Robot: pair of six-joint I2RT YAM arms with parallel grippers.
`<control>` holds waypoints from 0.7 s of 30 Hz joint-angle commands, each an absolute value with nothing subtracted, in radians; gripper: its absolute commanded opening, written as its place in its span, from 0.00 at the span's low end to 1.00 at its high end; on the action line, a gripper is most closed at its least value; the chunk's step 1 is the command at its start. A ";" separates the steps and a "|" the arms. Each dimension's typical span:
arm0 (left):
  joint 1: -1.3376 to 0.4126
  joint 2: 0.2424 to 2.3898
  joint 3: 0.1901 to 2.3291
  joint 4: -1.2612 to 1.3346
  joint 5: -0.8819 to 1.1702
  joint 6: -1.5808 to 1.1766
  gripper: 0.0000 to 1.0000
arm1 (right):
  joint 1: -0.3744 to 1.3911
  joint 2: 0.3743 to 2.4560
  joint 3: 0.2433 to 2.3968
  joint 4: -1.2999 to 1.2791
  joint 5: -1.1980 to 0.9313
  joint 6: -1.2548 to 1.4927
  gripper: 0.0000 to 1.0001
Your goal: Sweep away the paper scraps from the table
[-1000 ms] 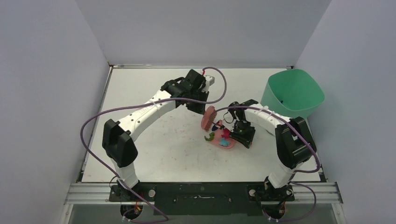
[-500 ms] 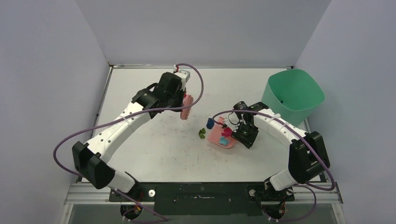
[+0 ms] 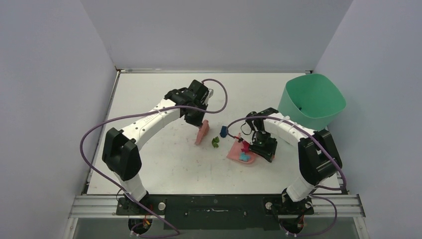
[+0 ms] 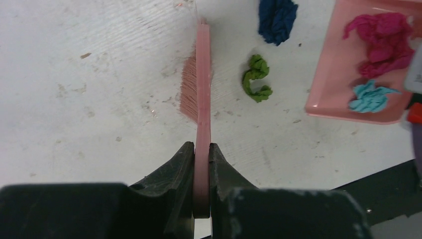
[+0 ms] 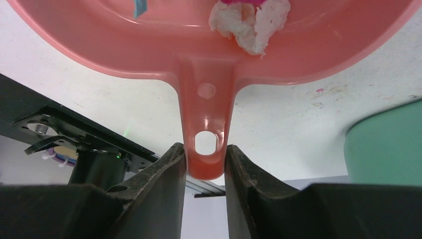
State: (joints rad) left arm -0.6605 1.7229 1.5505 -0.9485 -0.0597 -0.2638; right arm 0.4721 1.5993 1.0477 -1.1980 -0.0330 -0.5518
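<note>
Our left arm brings brush back down onto table, just left of green scrap. Left gripper clamps brush back; right gripper pinches dustpan handle. Dark blue scrap lies loose near pan lip. We judge scraps featherlight, soft: push with bristles, not pinch.

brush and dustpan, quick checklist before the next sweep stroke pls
1. Hold on the brush by left gripper: ok, shut.
2. Hold on the dustpan handle by right gripper: ok, shut.
3. Target green scrap between brush and dustpan: ok.
4. Every scrap collected: not ok; green scrap and dark blue scrap lie on the table.
5. Front lip of dustpan flat on table: cannot tell.
</note>
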 commanded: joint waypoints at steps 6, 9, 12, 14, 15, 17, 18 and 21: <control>-0.669 1.858 1.632 -0.742 0.251 -0.407 0.00 | 0.488 1.735 1.187 -1.150 0.065 -0.531 0.10; -0.677 1.854 1.637 -0.662 0.379 -0.445 0.00 | 0.498 1.761 1.203 -1.133 0.055 -0.535 0.10; -0.687 1.772 1.601 -0.618 0.399 -0.470 0.00 | 0.496 1.731 1.184 -1.123 0.059 -0.540 0.09; -0.685 1.702 1.580 -0.630 0.351 -0.459 0.00 | 0.486 1.670 1.153 -1.107 0.047 -0.558 0.09; -0.682 1.666 1.574 -0.645 0.313 -0.450 0.00 | 0.479 1.641 1.134 -1.103 0.038 -0.565 0.09; -0.675 1.606 1.561 -0.680 0.246 -0.425 0.00 | 0.468 1.588 1.098 -1.100 0.028 -0.574 0.09; -0.672 1.579 1.556 -0.702 0.215 -0.410 0.00 | 0.466 1.560 1.083 -1.098 0.027 -0.577 0.09; -0.668 1.513 1.541 -0.759 0.135 -0.360 0.00 | 0.466 1.467 1.054 -1.094 0.007 -0.582 0.09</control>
